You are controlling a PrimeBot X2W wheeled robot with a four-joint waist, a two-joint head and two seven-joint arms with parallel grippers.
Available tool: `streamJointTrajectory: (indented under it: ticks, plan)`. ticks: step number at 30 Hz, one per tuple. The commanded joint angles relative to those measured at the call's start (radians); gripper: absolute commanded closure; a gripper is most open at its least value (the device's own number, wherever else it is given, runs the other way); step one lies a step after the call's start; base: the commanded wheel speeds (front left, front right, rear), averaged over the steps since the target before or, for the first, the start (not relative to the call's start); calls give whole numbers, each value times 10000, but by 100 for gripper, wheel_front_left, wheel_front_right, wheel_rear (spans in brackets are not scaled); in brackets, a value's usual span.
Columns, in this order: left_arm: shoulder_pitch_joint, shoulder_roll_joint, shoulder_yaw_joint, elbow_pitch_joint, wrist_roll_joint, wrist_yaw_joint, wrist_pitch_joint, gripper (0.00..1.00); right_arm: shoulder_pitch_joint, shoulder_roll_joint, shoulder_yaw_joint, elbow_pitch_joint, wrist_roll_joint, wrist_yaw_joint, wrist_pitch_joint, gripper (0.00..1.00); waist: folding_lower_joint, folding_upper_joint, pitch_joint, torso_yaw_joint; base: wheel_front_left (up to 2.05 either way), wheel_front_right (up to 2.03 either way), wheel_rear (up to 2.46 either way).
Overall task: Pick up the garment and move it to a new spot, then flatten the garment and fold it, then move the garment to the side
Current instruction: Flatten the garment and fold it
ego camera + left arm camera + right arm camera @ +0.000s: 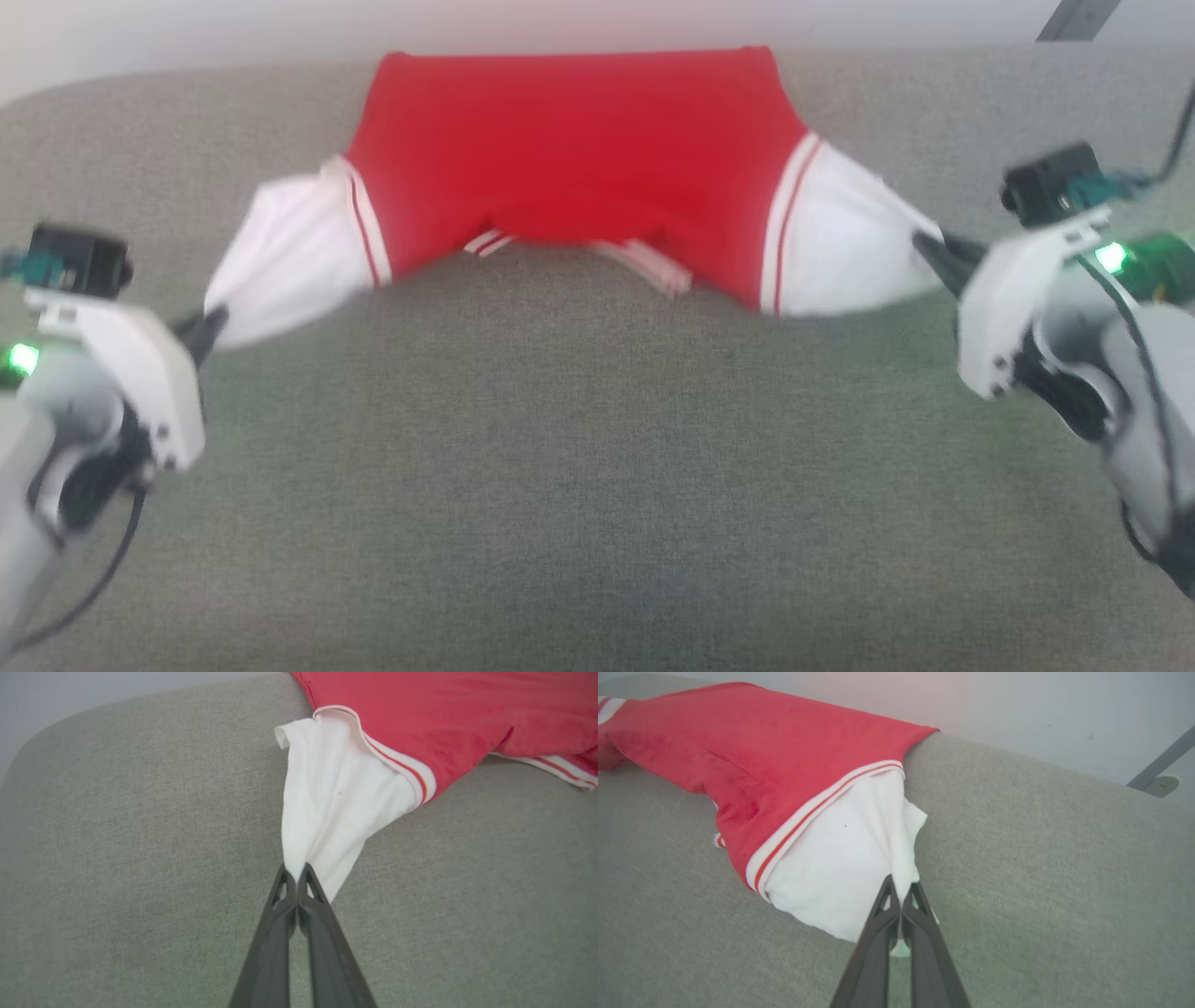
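the garment (569, 159) lies at the far edge of the grey padded surface (597, 485), and the left gripper (211, 325) and right gripper (926, 245) each pinch a white sleeve tip with jaws pressed together. i would draw both sleeves toward the robot evenly and low, so the red body slides flat and no pinch slips.

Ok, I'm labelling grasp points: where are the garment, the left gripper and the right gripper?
garment (569, 159), head view, red body panel.
left gripper (295, 871), left wrist view, fingertips on white sleeve.
right gripper (902, 885), right wrist view, fingertips on white sleeve.
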Motion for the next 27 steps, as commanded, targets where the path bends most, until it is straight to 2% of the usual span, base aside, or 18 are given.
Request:
streamJointTrajectory:
  ticks: [1, 7, 13, 14, 15, 19, 23, 27]
  plan:
    - [763, 464, 137, -773, -306, 400, 140, 100, 566, -488, 37, -705, 512, -18, 396, 100, 0, 0, -183, 1, 0, 0, 0]
    - [2824, 1865, 417, -3753, -1185, 1827, 502, 100, 2035, -1841, 80, -2783, 1563, -18, 1747, 100, 0, 0, -434, -15, 0, 0, 0]
    - [4807, 3239, 697, -6471, -2045, 3491, 621, 100, 3599, -3032, 91, -4701, 2504, -18, 3193, 100, 0, 0, -530, -18, 0, 0, 0]
    - [5109, 3427, 743, -6861, -2215, 3767, 582, 100, 3881, -3225, 60, -4971, 2661, -17, 3424, 100, 0, 0, -542, -7, 0, 0, 0]
    - [5109, 3427, 743, -6861, -2215, 3767, 582, 100, 3881, -3225, 60, -4971, 2661, -17, 3424, 100, 0, 0, -542, -7, 0, 0, 0]
    - [6217, 3965, 841, -8059, -2638, 4659, 248, 100, 4965, -3710, -264, -5770, 3172, -17, 4044, 100, 0, 0, -534, 46, 0, 0, 0]
    - [7074, 4041, 899, -8656, -3070, 5098, -258, 100, 5919, -3740, -763, -6119, 3178, -17, 4191, 100, 0, 0, -474, 110, 0, 0, 0]
    - [7495, 3797, 826, -8673, -3154, 4976, -650, 100, 6550, -3287, -1177, -5905, 2736, -17, 4109, 100, 0, 0, -376, 177, 0, 0, 0]
